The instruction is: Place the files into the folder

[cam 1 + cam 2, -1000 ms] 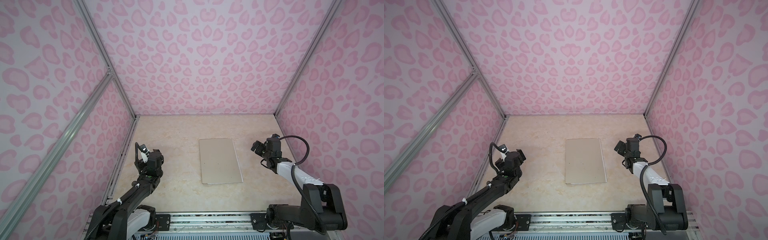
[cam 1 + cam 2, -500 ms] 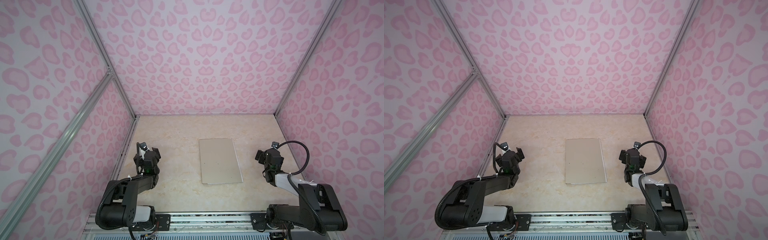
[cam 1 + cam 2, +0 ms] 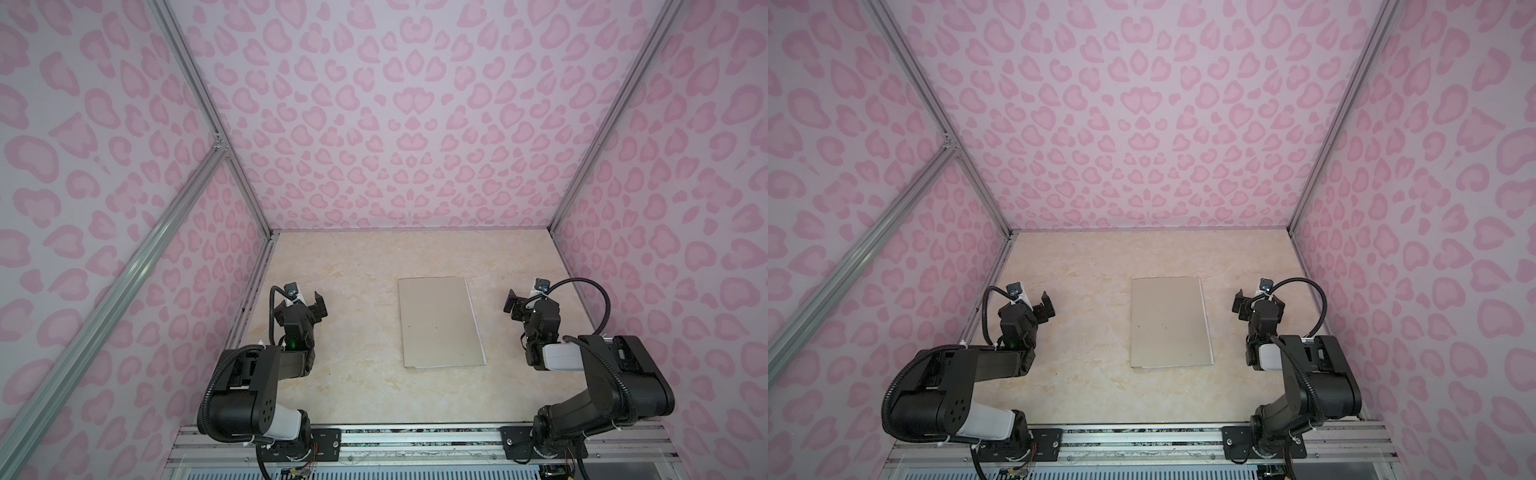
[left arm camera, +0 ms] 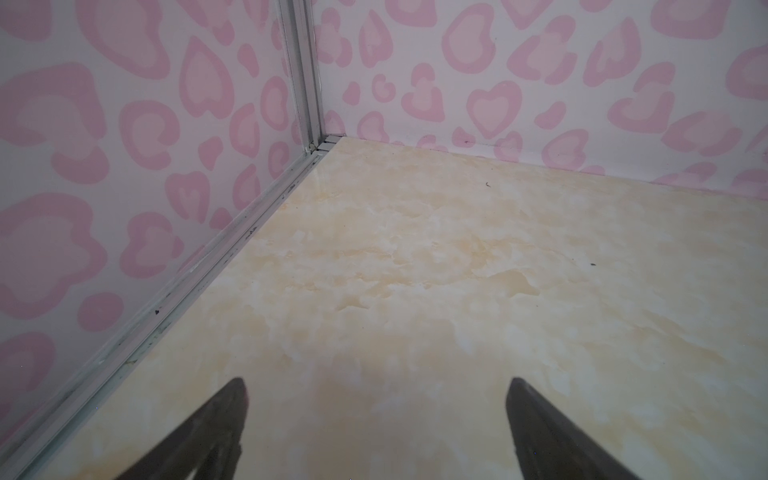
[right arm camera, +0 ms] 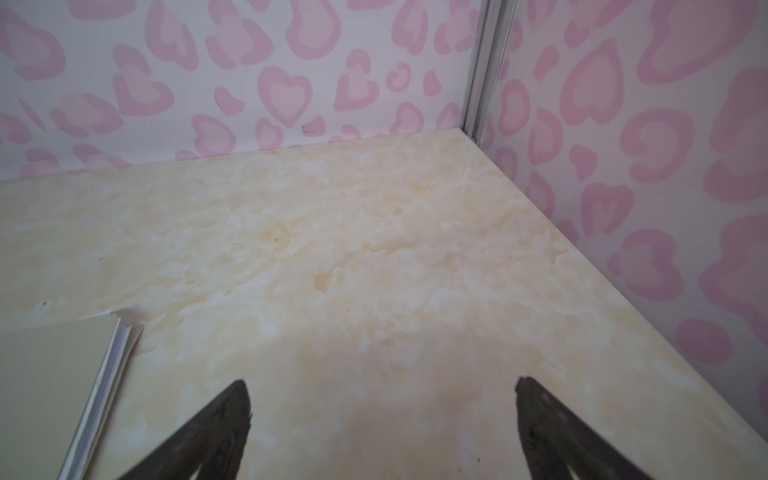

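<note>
Left claw (image 4: 375, 382) and right claw (image 5: 381, 381) retreated, both wide, folder (image 3: 440, 322) lying between them

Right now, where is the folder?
In both top views the folder lies closed on the table, between the left hand and right hand, nearer the right.

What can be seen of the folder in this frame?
The folder is a thin grey-beige rectangle, cardboard by its look, closed and lying flat near the middle of the marbled table, long side running away from the robot. White edges of the files peek out along its right and near sides. Nothing else touches it.
</note>
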Available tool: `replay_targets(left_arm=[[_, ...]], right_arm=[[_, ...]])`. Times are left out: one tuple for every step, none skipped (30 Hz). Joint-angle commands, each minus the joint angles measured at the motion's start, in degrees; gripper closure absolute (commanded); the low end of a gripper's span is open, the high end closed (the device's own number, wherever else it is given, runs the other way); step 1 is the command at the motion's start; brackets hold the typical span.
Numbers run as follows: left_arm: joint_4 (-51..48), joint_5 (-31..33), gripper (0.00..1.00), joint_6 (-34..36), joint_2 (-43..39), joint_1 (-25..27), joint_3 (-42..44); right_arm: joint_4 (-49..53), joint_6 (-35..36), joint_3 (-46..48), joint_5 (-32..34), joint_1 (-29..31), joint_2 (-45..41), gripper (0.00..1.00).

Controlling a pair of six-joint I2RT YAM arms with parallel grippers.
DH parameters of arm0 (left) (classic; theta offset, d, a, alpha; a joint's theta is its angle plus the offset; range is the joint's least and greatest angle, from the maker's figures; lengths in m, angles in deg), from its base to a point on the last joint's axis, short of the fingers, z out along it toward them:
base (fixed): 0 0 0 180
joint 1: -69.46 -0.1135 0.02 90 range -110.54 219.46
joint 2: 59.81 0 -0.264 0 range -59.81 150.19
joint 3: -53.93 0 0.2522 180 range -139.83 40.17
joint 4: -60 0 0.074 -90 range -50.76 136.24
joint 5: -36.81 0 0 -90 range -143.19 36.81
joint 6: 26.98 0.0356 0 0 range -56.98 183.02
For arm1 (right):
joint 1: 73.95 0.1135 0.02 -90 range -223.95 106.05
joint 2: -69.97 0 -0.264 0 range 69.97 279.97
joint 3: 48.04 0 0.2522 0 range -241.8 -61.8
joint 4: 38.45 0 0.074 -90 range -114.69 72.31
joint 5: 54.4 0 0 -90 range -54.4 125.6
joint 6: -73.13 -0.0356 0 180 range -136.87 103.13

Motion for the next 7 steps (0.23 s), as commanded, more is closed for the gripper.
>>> replay_targets(left_arm=[[1.18,-1.26,0.02,0.94,0.7,-0.31,-1.6],[0.54,-2.67,0.02,1.17,1.1,-0.44,-2.22],[-0.23,-3.64,0.02,0.98,1.25,-0.88,-2.65],[-0.18,-3.74,0.02,0.92,1.02,-1.01,-2.49],[0.54,-3.93,0.02,1.02,0.65,-1.01,-1.79],[1.62,-5.05,0.02,1.57,0.12,-1.02,-1.05],[1.36,-6.72,0.02,2.35,0.27,-0.93,-1.29]], right_arm=[[-1.72,3.34,-0.16,2.57,2.31,1.01,0.0],[-0.45,3.63,-0.37,5.15,3.53,0.33,0.0],[2.01,3.54,-0.91,6.67,4.09,-0.44,0.0],[3.33,3.22,-1.56,5.43,3.59,-0.59,0.0],[2.47,2.94,-1.45,3.84,2.86,-0.23,0.0],[2.26,2.85,-1.45,3.39,2.51,-0.13,0.0],[2.9,2.84,-1.6,3.3,2.58,-0.31,0.0]])
